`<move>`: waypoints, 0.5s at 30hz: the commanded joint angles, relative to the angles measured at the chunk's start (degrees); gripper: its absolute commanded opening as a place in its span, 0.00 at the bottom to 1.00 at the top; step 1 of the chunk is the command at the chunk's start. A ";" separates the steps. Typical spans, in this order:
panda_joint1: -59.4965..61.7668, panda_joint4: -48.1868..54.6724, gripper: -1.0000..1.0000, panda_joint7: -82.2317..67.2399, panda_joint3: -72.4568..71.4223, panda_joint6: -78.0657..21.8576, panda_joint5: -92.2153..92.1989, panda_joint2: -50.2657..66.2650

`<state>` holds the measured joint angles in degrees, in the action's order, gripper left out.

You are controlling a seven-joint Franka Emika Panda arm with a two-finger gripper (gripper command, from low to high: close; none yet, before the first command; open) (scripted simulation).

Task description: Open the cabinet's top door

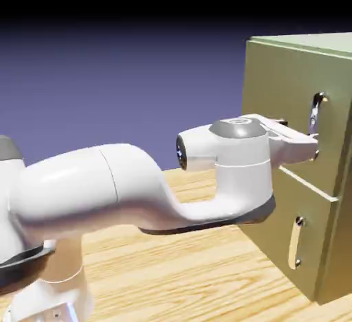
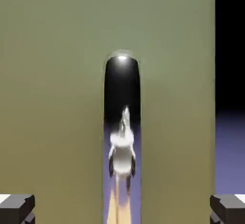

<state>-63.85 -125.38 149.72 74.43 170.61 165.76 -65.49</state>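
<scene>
In the hand view, the fingers (image 2: 122, 209) stand wide apart, the top door's bar handle (image 2: 122, 94) upright between their lines.

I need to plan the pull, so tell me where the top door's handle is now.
In the hand view, the shiny handle runs vertically near the middle, between the tool's open fingertips, on the olive-green door.

The top door's long handle (image 2: 122, 89) looks like polished, mirror-glossy metal, reflecting the white arm (image 1: 82, 183), whose shell seems smooth, glossy plastic. The olive door (image 2: 57, 99) is smooth and satin, perhaps painted; the table (image 1: 185, 266) shows pale grained wood.
</scene>
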 commanded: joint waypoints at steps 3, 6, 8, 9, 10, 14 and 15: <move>-5.45 4.22 0.50 -0.11 2.29 -0.84 0.24 0.93; -3.45 2.15 0.00 0.98 1.25 -2.40 0.24 1.59; 0.68 -1.90 0.00 3.50 -1.04 -5.41 0.24 3.17; 2.75 -3.75 0.00 4.95 -2.28 -6.76 0.24 4.11; 4.83 -5.51 0.00 6.50 -3.57 -8.00 0.24 5.13; 13.13 -11.28 0.00 13.54 -9.41 -11.74 0.29 9.81; 15.21 -12.42 0.00 15.39 -11.02 -12.38 0.32 11.04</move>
<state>-48.64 -137.78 165.10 63.41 158.28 166.01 -54.45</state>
